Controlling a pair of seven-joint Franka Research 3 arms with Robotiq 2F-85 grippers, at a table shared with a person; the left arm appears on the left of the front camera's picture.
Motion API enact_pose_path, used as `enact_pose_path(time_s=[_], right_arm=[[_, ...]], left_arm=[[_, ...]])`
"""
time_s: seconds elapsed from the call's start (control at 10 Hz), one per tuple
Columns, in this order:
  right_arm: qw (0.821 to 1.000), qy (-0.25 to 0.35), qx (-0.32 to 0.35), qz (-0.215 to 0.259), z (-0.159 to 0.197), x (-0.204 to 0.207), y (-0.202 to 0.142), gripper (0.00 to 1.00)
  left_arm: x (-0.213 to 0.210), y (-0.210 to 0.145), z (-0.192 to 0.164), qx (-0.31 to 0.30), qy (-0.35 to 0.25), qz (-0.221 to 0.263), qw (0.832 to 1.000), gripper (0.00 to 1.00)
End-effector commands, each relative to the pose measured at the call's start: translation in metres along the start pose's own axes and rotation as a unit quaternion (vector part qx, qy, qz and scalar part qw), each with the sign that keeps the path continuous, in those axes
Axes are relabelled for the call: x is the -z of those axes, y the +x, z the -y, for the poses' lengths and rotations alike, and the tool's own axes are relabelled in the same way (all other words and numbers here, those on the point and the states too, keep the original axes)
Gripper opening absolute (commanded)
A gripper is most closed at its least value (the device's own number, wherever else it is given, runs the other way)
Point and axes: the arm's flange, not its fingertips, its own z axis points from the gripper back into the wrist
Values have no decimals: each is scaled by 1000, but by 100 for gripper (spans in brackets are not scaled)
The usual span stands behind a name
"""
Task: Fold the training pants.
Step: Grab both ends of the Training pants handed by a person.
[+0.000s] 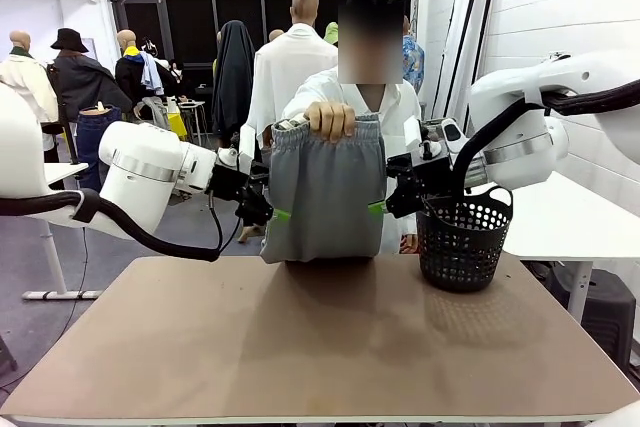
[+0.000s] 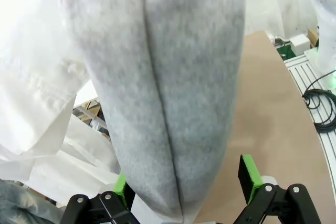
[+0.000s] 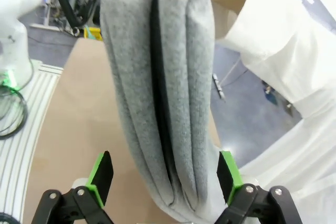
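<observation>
Front view — grey training pants point(image 1: 322, 192) hang doubled, soft, wrinkled.

Training pants point(image 1: 325, 192) hang between left hand point(image 1: 278, 214) and right hand point(image 1: 382, 208), basket point(image 1: 462, 242) on table point(image 1: 300, 347) rightward

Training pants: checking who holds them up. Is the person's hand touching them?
Touching. The front view shows the person's hand clasping the training pants at the waistband.
</observation>
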Motion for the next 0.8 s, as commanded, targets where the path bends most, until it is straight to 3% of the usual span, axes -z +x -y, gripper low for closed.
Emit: enact_pose_path(time_s=[0.0,0.7], right_arm=[[999,6,3,41,-6,1,-8,100],[992,26,25,123,-6,7,-3,100]], left_arm=[[1,-2,-3,5,-4,49,999,100],[-1,12,-6,-23,-12,120,992,100]])
